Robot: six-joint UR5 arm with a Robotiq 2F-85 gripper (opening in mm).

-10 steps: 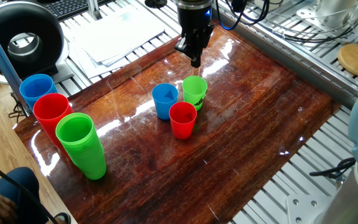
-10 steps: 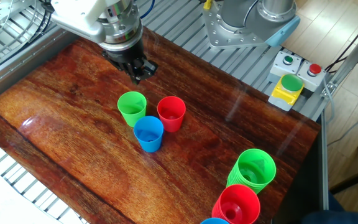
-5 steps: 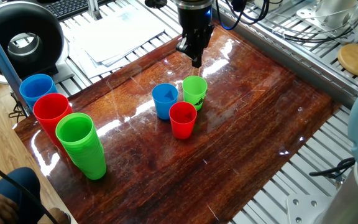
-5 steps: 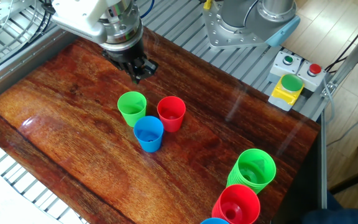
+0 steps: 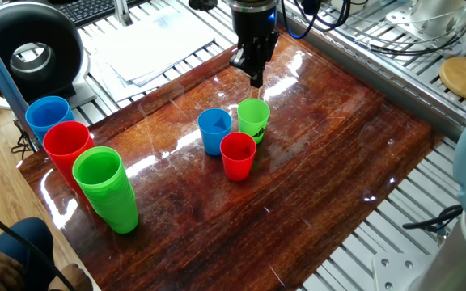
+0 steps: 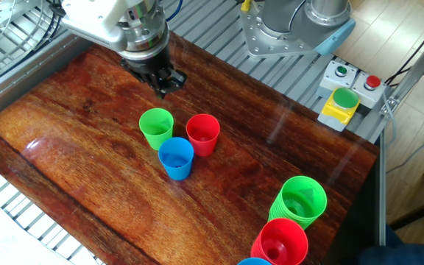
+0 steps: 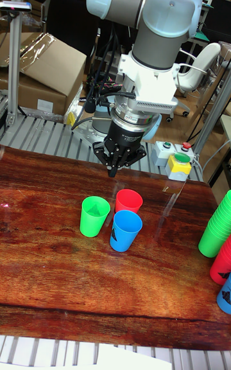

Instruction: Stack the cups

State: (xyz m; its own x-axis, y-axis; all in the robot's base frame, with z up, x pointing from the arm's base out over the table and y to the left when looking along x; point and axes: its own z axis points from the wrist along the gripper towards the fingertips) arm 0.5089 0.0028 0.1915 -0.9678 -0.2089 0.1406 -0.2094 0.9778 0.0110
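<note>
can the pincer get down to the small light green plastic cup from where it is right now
Probably yes. The pincer hangs high above the three small cups, by the small light green plastic cup, with nothing between them; the small red plastic cup stands close beside it.

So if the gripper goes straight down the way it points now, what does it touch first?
Most likely one of the three small cups. The gripper hangs shut high above the group, by the green cup. Depth is unclear, so which one is hard to tell.

Silver-grey arm (image 7: 154,17), black hand (image 7: 113,171), dark cables.
</note>
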